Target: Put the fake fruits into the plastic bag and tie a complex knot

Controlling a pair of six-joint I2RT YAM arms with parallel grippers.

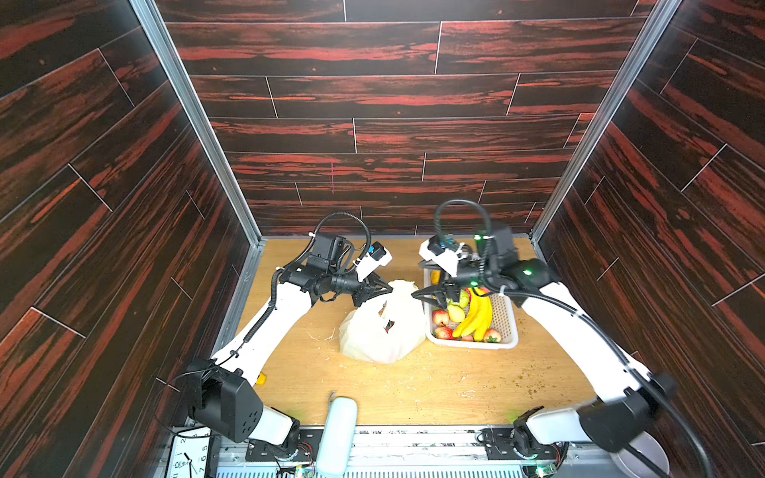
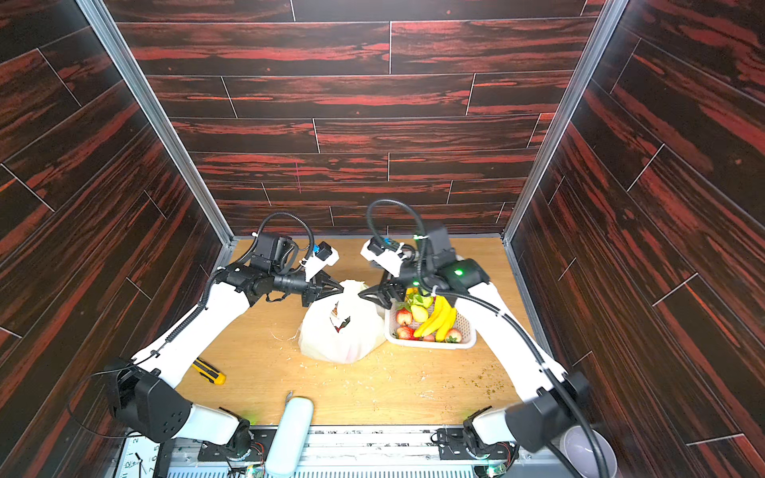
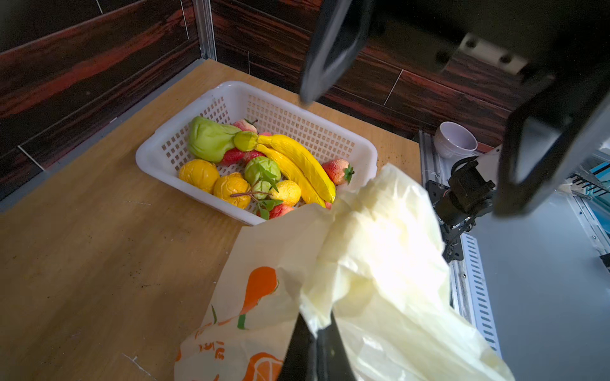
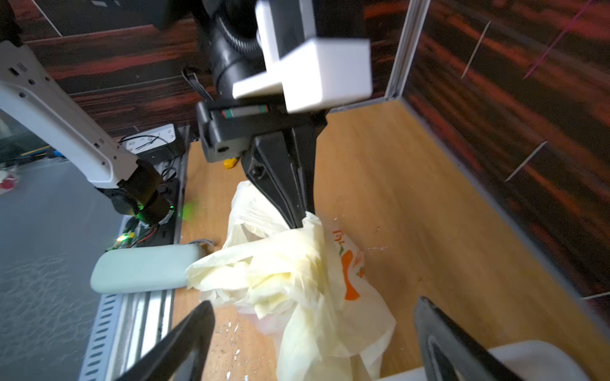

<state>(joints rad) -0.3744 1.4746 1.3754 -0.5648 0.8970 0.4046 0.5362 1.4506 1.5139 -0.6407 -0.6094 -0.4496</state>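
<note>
The plastic bag [image 1: 383,331] sits in the middle of the surface [image 1: 455,385], crumpled and puffed up, with its right side against a white basket [image 1: 507,331]. The left fingers [image 4: 299,216] are clenched on a bunched fold at the far top of the bag, holding that part up. The right fingers [image 1: 428,296] are spread wide and grasp nothing. They hang over the bag's upper right edge, where it meets the far left corner of the basket, and in the right wrist view the bag's loose top lies between them without clearly touching either one.

The fake fruits [image 3: 264,165] are piled in the basket. A banana bunch [image 1: 476,316] lies along the middle, a red apple [image 1: 441,318] and a yellow-green pear [image 1: 456,313] are to its left, and a strawberry [image 1: 491,335] is at the near edge. The left wrist view also shows yellow lemons [image 3: 199,174] there. Whether any fruit is inside the bag cannot be told.

A yellow utility knife [image 2: 209,371] lies on the near left of the surface, well apart from the bag.
</note>
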